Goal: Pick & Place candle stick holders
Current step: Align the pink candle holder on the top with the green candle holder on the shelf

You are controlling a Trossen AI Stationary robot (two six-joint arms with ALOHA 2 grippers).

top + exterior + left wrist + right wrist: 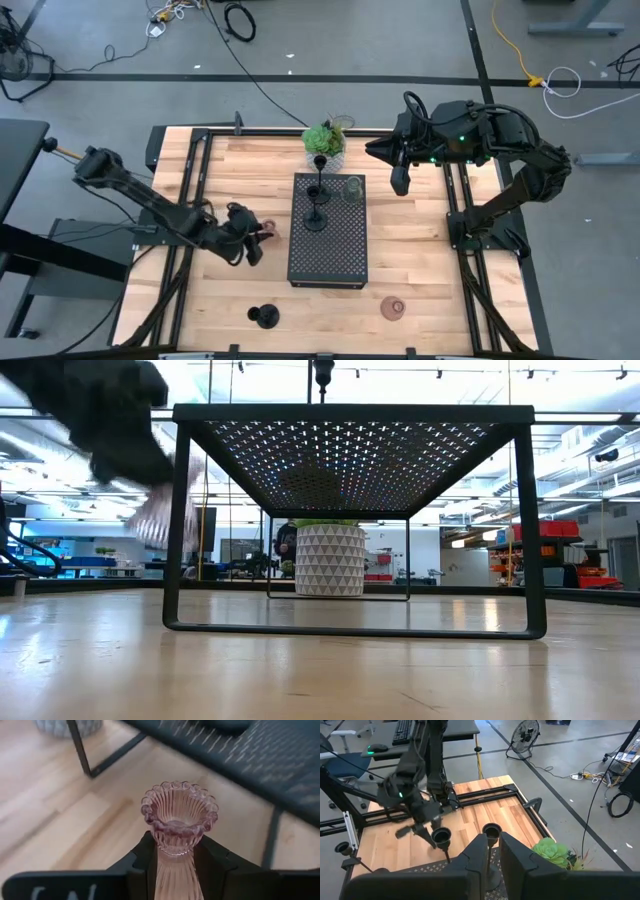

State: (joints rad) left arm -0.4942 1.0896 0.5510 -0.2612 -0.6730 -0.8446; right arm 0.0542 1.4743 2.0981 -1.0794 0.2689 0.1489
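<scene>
Left gripper (256, 238) clamps a pink glass holder (179, 822) above the wooden table (230, 170) — grey floor beyond.

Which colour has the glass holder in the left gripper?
Pink, with ribbed sides; the glass holder shows best in the left wrist view.

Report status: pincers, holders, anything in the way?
Left pincer shut on pink glass holder, left of black tray. Right pincer raised beyond tray's far right corner, apparently empty. Nothing between holder and tray.
</scene>
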